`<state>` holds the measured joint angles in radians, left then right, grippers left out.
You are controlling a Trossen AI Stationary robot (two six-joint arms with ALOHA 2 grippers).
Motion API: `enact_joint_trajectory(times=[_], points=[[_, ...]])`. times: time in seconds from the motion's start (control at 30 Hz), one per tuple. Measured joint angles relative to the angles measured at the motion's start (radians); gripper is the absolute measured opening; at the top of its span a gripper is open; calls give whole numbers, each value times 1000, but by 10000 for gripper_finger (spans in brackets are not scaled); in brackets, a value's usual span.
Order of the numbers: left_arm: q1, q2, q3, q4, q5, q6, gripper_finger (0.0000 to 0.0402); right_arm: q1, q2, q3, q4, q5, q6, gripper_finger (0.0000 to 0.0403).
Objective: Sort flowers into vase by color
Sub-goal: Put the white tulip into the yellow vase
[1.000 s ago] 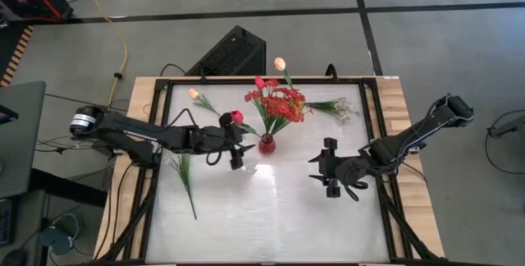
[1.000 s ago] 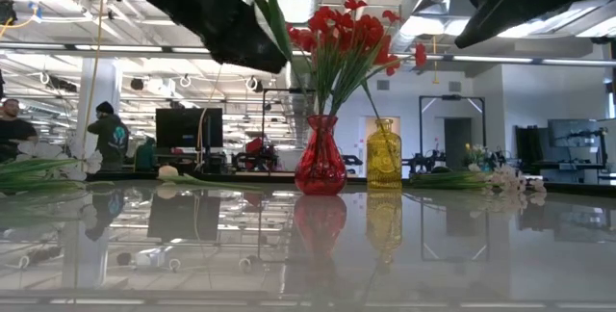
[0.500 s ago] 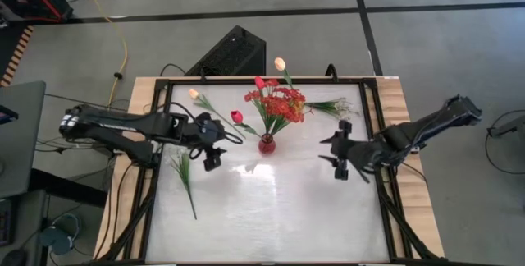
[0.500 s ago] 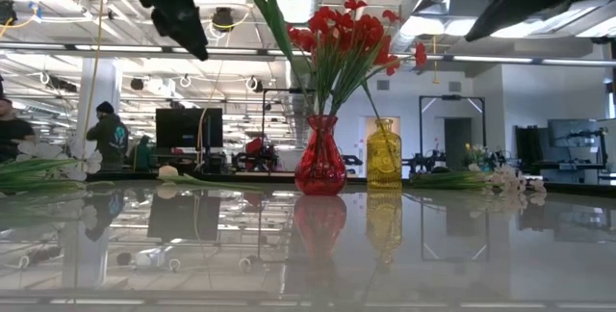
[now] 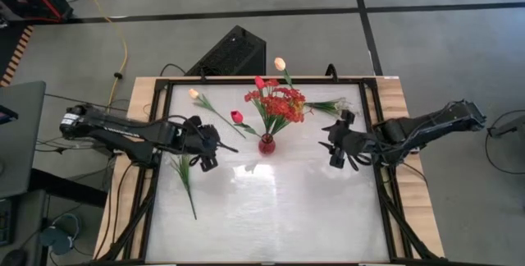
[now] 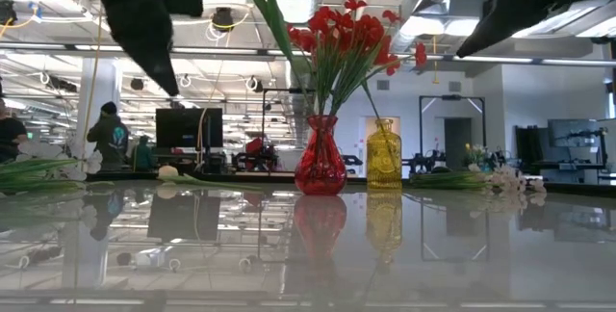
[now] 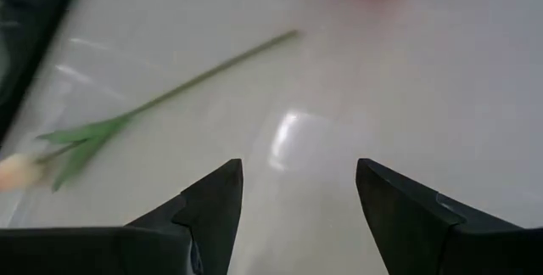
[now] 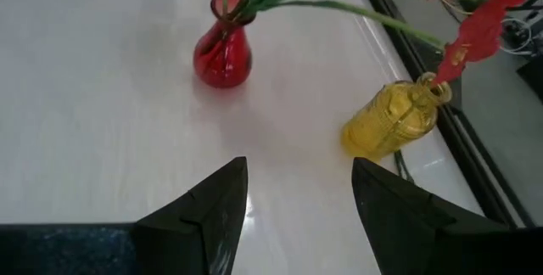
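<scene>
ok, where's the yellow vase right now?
The yellow vase stands at the table's far edge, just behind and right of the red vase in the low view; red blossoms overhang it.

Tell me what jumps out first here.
The red glass vase packed with red flowers at the table's middle rear, with a yellow glass bottle vase behind it. A pale peach tulip lies loose at the rear left, and white blossom sprigs at the rear right.

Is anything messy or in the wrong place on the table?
A few flowers lie flat on the table: a pale tulip near the left gripper, a leafy green stem, and a white sprig by the right gripper. The yellow vase has a pale tulip in it.
</scene>
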<state>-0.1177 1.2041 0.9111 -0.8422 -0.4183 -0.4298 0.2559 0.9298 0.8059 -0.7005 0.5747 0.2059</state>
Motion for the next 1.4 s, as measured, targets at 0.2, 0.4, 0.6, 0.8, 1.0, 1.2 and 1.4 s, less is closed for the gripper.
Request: enact_joint_trajectory(times=[0.2,0.4,0.6,0.8,1.0,1.2,1.4], points=[[101,15,-196,210,-88,-209,221,-24,22,0,7,-14,-5,238],[244,26,-277,272,-63,-222,221,-37,36,0,4,-55,-29,238],[309,33,-316,497,70,349,215,-43,40,0,6,-58,-31,238],[364,102,-293,528,109,847,210,-43,40,0,9,-59,-32,238],[506,227,-189,415,124,1039,209,-43,40,0,12,-80,-69,238],[645,390,-51,349,130,1194,209,-50,40,0,62,-83,-102,238],[732,504,107,184,146,1314,208,-75,40,0,61,-84,-110,238]])
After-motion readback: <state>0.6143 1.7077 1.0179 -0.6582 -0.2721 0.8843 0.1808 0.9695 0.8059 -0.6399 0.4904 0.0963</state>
